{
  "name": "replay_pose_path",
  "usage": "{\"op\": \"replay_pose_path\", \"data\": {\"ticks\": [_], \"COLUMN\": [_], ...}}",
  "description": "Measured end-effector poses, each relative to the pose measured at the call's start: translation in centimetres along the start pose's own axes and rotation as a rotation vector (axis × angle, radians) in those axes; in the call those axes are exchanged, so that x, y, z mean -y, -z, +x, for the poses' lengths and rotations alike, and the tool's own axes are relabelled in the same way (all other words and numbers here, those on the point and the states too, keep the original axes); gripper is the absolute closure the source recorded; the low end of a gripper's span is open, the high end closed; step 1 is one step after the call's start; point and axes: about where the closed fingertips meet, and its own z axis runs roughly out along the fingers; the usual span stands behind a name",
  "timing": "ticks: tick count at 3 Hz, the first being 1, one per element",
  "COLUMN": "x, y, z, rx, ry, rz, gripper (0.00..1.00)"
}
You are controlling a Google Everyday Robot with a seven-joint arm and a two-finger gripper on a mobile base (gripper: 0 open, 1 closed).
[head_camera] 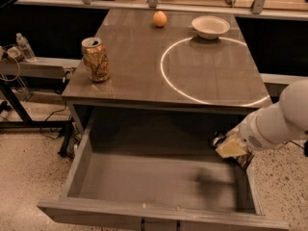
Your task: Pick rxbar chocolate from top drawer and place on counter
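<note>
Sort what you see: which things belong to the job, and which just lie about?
Job: top drawer, open; counter; gripper, at the drawer's right end; rxbar chocolate cannot be made out.
Lying about: soda can, orange, bowl, water bottle.

Counter, can, orange, bowl; gripper in drawer

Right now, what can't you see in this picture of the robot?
Small black chocolate bar wrapper: camera view, partly hidden behind the gripper at the right side of the deep grey drawer.
Dark metal drawer handle: camera view, cut off by the bottom edge.
Lettering on the gold soda can: camera view, too small.
</note>
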Motion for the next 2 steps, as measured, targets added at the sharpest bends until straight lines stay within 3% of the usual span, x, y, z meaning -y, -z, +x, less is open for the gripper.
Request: {"op": "replay_pose_path", "data": {"ticks": [1, 2], "x": [0.9, 1.5], "y": [6.2, 9.6], "z": [-0.5, -0.9], "rx": [0.015, 0.027], "ry": [0.002, 0.005], "rz": [0.023, 0.049], "gripper": [1.0, 1.0]}}
